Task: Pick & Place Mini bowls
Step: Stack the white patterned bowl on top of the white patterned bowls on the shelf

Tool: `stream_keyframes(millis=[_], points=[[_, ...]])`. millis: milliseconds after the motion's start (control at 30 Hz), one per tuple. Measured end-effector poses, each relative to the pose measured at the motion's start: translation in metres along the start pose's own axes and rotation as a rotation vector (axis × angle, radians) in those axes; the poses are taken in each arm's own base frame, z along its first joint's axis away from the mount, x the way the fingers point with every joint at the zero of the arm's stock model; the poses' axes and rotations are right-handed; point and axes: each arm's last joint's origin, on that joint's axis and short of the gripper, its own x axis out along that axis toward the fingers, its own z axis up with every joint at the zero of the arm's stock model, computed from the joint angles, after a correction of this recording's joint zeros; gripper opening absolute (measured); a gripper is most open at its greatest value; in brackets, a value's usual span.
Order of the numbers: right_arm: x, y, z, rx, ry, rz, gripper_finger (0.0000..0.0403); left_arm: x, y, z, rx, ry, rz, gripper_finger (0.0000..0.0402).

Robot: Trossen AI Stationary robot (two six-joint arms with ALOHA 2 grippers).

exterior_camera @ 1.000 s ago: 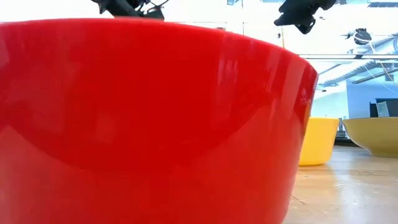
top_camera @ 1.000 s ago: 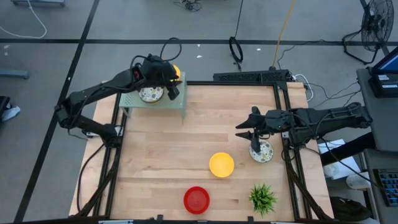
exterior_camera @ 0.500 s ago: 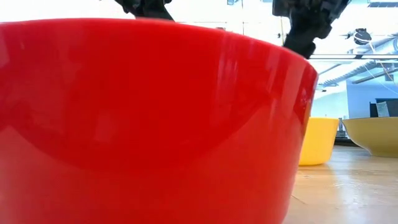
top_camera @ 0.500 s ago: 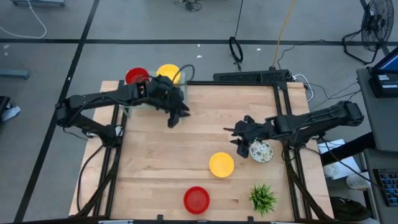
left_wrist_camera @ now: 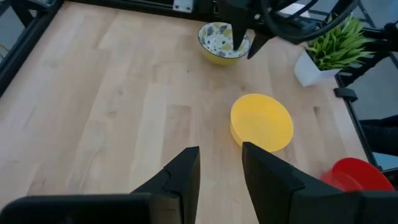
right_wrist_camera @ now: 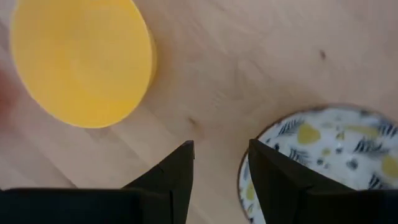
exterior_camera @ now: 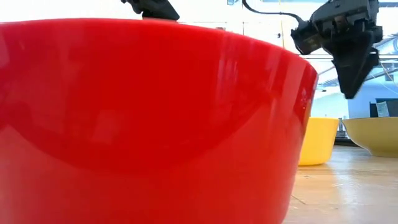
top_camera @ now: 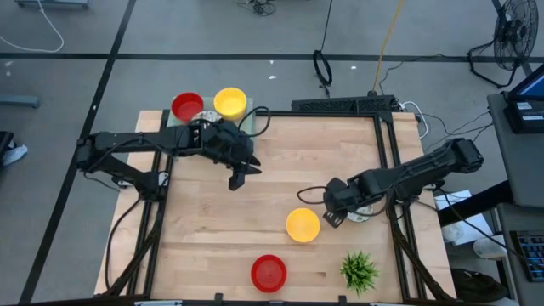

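My right gripper [top_camera: 331, 214] [right_wrist_camera: 221, 167] hangs open low over the table, between a plain yellow bowl [top_camera: 303, 225] [right_wrist_camera: 81, 59] and a white leaf-patterned bowl [top_camera: 362, 206] [right_wrist_camera: 323, 155], touching neither. My left gripper [top_camera: 239, 176] [left_wrist_camera: 221, 171] is open above bare wood at the table's middle. It looks toward the yellow bowl [left_wrist_camera: 261, 121] and the patterned bowl [left_wrist_camera: 224, 42]. A red bowl [top_camera: 269, 272] [exterior_camera: 155, 124] stands by the near edge. Another red bowl [top_camera: 187, 106] and another yellow one [top_camera: 230, 103] sit on a raised stand at the far-left corner. All bowls rest on their bases.
A small green plant [top_camera: 359, 270] [left_wrist_camera: 336, 43] in a white pot stands at the near right corner, close to the patterned bowl. The table's metal frame [top_camera: 387, 161] runs along the right edge. Bare wood [top_camera: 212, 229] lies on the near left.
My left gripper has drawn back from the stand at the far-left corner and swung toward the table's middle. My right gripper has moved from above the patterned bowl toward the near edge and down, ending between that bowl and the yellow one. No bowl has moved.
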Motion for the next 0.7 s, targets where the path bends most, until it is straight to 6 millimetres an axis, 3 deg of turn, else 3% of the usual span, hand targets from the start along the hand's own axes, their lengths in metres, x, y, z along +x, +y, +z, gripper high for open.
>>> stream_keyframes(millis=[367,700], points=[[0.029,-0.001,-0.004,0.182,0.05,-0.134,0.0139,0.001,-0.005,-0.001,0.013,0.011,-0.012,0.0122],[0.056,-0.019,-0.01,0.19,0.058,-0.265,0.0138,0.001,-0.007,-0.003,0.005,0.033,-0.019,0.0122]])
